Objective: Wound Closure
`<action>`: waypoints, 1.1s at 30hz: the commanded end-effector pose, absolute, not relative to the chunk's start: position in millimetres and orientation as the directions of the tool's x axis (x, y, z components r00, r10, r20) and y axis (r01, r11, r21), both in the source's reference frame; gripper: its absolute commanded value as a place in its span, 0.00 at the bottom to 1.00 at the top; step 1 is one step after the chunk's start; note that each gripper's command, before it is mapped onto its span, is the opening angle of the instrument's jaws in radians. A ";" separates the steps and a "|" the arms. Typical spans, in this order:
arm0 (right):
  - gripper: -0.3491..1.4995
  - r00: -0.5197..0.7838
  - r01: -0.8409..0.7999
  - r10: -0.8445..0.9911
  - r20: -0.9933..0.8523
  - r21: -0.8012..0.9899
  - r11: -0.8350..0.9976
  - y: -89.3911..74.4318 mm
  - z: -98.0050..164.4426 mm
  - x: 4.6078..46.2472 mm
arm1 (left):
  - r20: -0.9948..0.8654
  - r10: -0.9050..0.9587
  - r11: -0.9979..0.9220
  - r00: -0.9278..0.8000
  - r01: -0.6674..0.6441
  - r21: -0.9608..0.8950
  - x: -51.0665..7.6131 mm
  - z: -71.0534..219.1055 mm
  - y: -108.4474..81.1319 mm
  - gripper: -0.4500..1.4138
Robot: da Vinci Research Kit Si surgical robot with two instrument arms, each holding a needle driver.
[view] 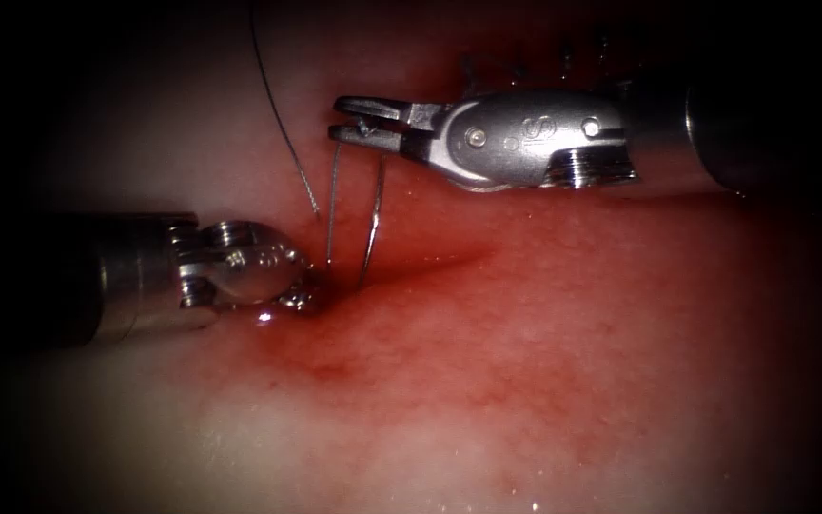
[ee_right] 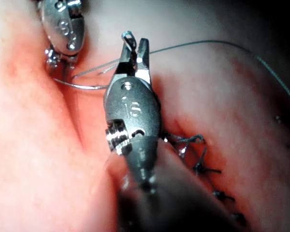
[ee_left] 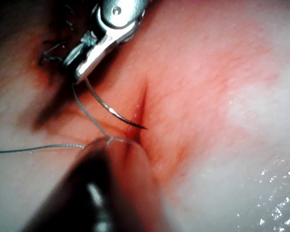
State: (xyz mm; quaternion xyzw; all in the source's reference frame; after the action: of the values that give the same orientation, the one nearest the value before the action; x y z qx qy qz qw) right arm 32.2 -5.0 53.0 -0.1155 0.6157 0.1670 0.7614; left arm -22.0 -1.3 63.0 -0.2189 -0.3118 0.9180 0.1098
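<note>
My right tool (view: 342,118) reaches in from the right above the cut (view: 430,266), its jaws shut on the curved needle (view: 373,214) near its tail end. The needle hangs down from there, and its tip touches the tissue at the cut (ee_left: 140,108); I cannot tell whether it has entered. Thread (view: 332,205) runs from the right tool's jaws down to the tissue next to my left tool (view: 301,291), which presses its tip on the tissue at the cut's left end. In the right wrist view the right tool (ee_right: 134,44) holds the needle (ee_right: 84,87) close to the left tool (ee_right: 58,57).
A second strand of thread (view: 283,124) trails up and away on the left side. Knotted stitches with cut thread ends (ee_right: 200,154) sit behind the right tool, along a separate line beside the cut. Red fluid (view: 354,362) stains the tissue around and below the cut.
</note>
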 end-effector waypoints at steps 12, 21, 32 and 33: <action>0.00 0.268 -0.384 -0.021 -0.963 -0.127 0.915 -7.8 54.7 34.5 | -0.327 0.347 -0.780 -0.879 -0.076 -0.622 -22.1 63.0 -0.5 0.62; 0.00 0.338 -0.361 -0.100 -0.936 -0.227 0.904 -10.3 54.6 36.9 | -0.321 0.355 -0.775 -0.878 -0.085 -0.626 -22.1 62.8 -0.5 0.61; 0.00 0.338 -0.337 -0.113 -0.934 -0.233 0.912 -11.5 54.9 36.2 | -0.322 0.388 -0.803 -0.863 -0.146 -0.577 -19.8 58.6 1.7 0.53; 0.00 0.339 -0.335 -0.113 -0.934 -0.232 0.913 -11.4 54.9 36.2 | -0.328 0.395 -0.806 -0.858 -0.153 -0.572 -19.6 57.9 1.7 0.51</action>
State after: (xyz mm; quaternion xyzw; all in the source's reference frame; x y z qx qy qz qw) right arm 35.5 -11.3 54.4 -0.1964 0.5696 0.0694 0.7951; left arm -18.9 1.6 56.9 -0.2196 -0.2708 0.9248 0.1520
